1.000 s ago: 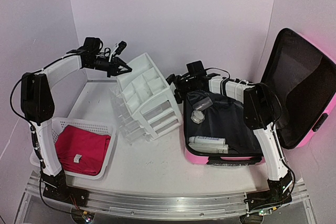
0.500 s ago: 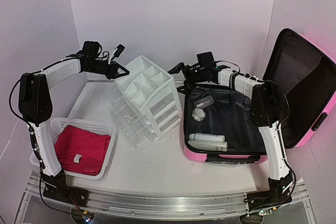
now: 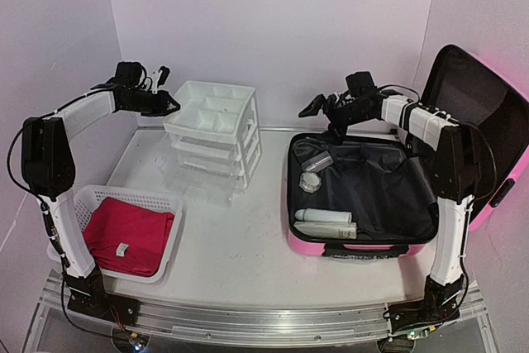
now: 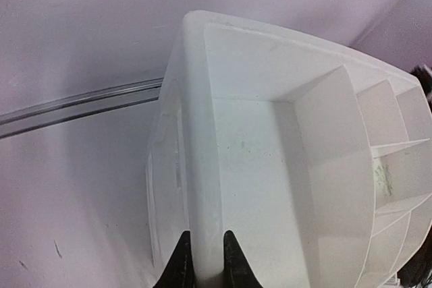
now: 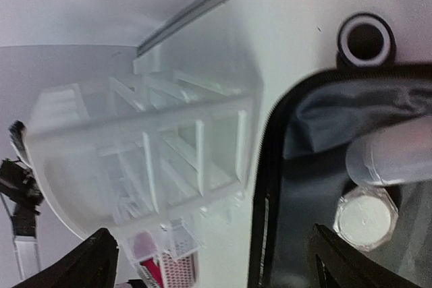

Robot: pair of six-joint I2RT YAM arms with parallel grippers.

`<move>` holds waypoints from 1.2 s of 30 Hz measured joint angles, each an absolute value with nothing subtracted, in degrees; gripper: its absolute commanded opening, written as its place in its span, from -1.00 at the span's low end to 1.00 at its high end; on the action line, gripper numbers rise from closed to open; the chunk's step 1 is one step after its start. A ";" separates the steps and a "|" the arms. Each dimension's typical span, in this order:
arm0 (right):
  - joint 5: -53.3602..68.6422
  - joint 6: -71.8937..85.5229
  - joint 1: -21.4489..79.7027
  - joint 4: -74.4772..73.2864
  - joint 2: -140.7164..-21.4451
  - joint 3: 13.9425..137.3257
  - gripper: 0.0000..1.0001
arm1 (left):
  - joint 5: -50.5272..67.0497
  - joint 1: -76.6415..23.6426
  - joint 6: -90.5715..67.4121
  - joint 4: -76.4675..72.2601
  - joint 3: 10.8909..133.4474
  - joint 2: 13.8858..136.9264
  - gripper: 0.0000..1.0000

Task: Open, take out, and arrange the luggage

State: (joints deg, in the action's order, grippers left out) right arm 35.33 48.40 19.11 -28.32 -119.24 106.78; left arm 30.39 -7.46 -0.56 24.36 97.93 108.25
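L wrist cam only: left end effector [image 4: 207, 266] nipped shut on organizer [image 4: 283, 139] rim. Top cam: luggage [image 3: 372, 192] lies open on counter [image 3: 248, 245], right side, lid up. R wrist cam: right end effector [image 5: 219, 268] spread wide, empty, near luggage's far-left corner; hex-cap jar [image 5: 364, 217] inside.

Pink luggage [image 3: 380, 189] lies open at right, lid [image 3: 478, 117] seemingly upright.
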 measured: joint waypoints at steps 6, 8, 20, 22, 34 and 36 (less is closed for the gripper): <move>28.21 39.70 22.00 -37.65 -115.63 99.29 0.97 | 23.38 -7.53 -13.06 24.38 98.10 108.16 -1.00; 26.06 37.93 22.35 -39.88 -114.65 97.38 0.96 | 20.43 -7.81 -17.23 24.43 97.49 107.63 -1.00; 16.82 31.68 26.98 -46.57 -110.15 94.52 0.96 | 0.75 -18.09 -34.70 30.09 89.84 98.65 -0.17; 16.36 31.31 27.83 -46.72 -109.75 94.52 0.97 | -0.08 -19.86 -36.58 30.98 87.79 96.18 0.11; 11.84 28.86 32.42 -48.05 -104.16 92.58 0.96 | 7.11 -18.61 -15.92 34.13 91.22 87.24 0.86; 11.42 28.36 33.54 -48.21 -102.98 91.79 0.97 | 10.55 -17.87 -8.40 35.46 95.29 88.51 0.86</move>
